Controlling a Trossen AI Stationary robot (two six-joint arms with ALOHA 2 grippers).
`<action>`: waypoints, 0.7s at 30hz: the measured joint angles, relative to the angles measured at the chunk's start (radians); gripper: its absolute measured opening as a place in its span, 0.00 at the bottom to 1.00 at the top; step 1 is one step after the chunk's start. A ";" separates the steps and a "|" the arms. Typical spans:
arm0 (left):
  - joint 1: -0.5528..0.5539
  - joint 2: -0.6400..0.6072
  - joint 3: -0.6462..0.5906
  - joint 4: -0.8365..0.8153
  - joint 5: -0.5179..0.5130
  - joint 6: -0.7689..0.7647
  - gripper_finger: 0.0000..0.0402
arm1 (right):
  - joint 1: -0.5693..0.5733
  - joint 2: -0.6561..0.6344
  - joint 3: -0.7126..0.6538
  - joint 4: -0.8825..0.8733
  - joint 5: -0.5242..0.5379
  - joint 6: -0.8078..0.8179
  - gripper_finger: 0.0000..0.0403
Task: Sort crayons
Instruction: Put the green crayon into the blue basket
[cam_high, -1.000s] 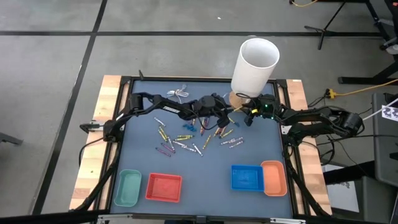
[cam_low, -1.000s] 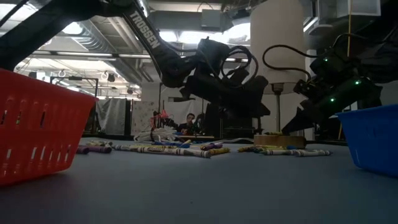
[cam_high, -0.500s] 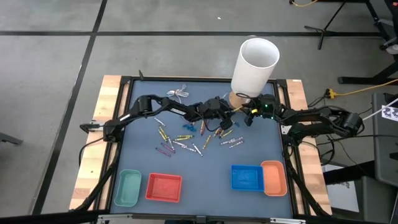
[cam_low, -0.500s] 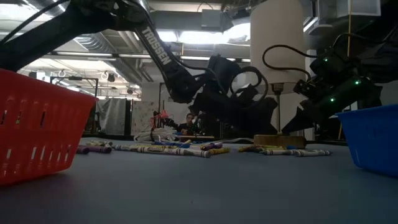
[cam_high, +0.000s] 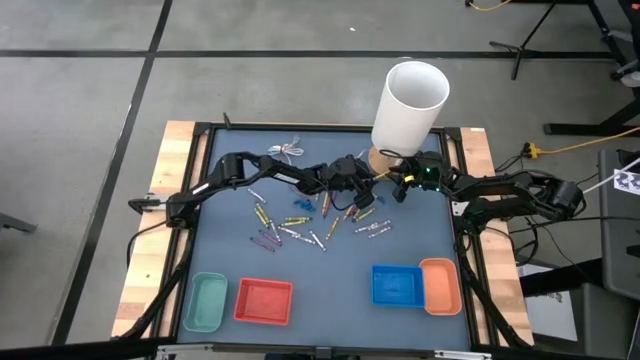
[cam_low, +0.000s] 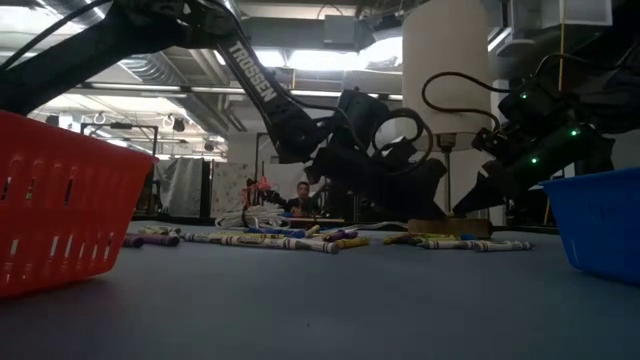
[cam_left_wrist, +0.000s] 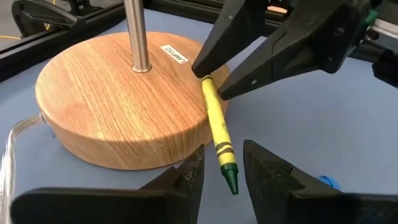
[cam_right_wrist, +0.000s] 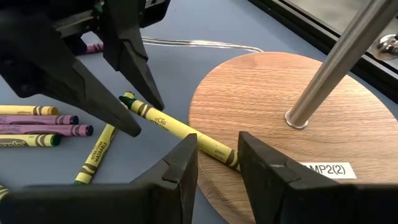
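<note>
A yellow crayon with a green tip (cam_left_wrist: 214, 124) (cam_right_wrist: 180, 129) lies with its blunt end on the top of the round wooden lamp base (cam_left_wrist: 118, 99) and slants out over the blue mat. My left gripper (cam_left_wrist: 224, 177) (cam_high: 366, 184) is open; its fingers stand on either side of the green tip, apart from it. My right gripper (cam_right_wrist: 217, 165) (cam_high: 393, 183) is open at the crayon's blunt end. Several more crayons (cam_high: 300, 225) lie loose on the middle of the mat. My right gripper has its fingertips (cam_left_wrist: 208, 62) on either side of the crayon's blunt end (cam_left_wrist: 204, 79), coming level across the base. One fingertip looks to lie against that end. Whether it touches, I cannot tell.
The lamp's white shade (cam_high: 410, 100) and metal stem (cam_right_wrist: 329, 62) rise above both grippers. A thin white cable (cam_high: 287, 150) lies at the far edge. Green (cam_high: 208, 300), red (cam_high: 264, 300), blue (cam_high: 397, 285) and orange (cam_high: 440, 285) bins line the near edge.
My left gripper has sunk toward the mat and moved a little toward the lamp base, then kept still. The yellow crayon has stayed in place.
</note>
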 joint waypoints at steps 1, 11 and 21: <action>0.000 0.000 0.000 0.000 0.000 0.000 0.22 | 0.000 0.000 0.000 0.000 0.000 0.000 0.29; 0.000 0.000 0.000 -0.001 -0.003 0.000 0.07 | 0.000 0.000 0.000 0.000 0.000 0.000 0.29; 0.001 0.000 0.000 -0.001 -0.013 0.000 0.02 | -0.001 0.000 0.000 -0.001 0.004 0.000 0.29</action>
